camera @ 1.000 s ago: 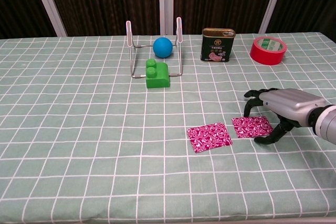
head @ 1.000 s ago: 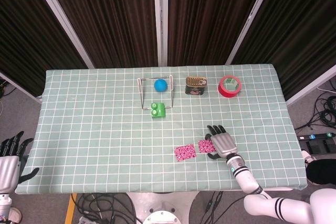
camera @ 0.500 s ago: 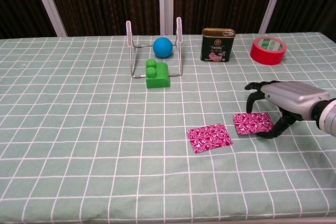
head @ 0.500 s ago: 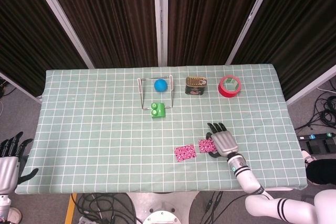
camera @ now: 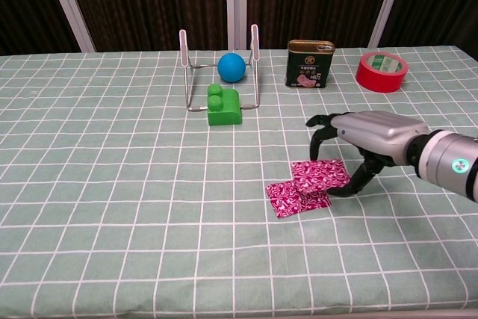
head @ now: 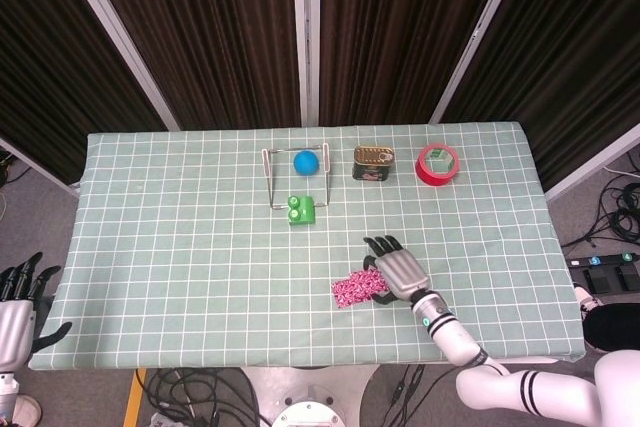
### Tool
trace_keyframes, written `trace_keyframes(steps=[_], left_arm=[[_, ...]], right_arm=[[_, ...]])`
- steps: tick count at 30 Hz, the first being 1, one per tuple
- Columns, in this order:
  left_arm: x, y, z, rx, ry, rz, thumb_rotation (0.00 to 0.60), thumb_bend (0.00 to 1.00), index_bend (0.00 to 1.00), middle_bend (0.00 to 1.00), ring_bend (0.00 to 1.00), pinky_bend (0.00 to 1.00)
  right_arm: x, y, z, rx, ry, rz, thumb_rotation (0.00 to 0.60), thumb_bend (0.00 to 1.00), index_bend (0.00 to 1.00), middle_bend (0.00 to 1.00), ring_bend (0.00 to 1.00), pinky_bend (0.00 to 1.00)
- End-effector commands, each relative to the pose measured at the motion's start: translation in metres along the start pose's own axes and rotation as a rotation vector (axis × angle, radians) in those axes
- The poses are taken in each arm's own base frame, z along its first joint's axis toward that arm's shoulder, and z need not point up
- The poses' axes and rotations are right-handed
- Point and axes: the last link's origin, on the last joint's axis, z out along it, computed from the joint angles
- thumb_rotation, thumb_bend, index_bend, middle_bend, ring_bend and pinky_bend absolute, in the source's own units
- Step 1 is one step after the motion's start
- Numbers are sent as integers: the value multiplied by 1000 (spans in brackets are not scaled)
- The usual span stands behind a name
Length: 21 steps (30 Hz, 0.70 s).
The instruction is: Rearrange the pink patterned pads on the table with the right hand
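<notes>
Right hand (camera: 370, 138) gripped upper pink pad (camera: 321, 173), its edge overlapping lower pad (camera: 293, 197), left hand (head: 18, 299) off counter, fingers spread, empty.

one pad (camera: 321, 174) overlaps the other pad (camera: 287, 198).

Checked table (camera: 112, 184) bears pads (camera: 299, 198), block (camera: 223, 107), tin (camera: 310, 64), tape (camera: 382, 71).

Pink patterned pads (camera: 308, 185), green-and-white checked cloth (camera: 112, 184), blue ball (camera: 231, 67), red tape roll (camera: 381, 72)
</notes>
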Motion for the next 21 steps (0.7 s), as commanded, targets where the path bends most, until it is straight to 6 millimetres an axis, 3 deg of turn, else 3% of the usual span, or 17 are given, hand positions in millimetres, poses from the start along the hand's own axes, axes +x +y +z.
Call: trace_keyframes(steps=[1,7,21], left_arm=[[1,1,0,2,-2,0,600,37,250,150,115,127],[1,2,2,10,-9,-4,600,37,250,150,115,128],[1,3,3,14,-13,-9,600,37,250,150,116,127]], right_arm=[[-3,-14,8,34,-7,-15,518,149,367,31,0,0],[-12,-24,15,41,-19,-38,515,149,362,32,0,0],[-18,-23,13,40,-14,-76,516,146,331,32,0,0]])
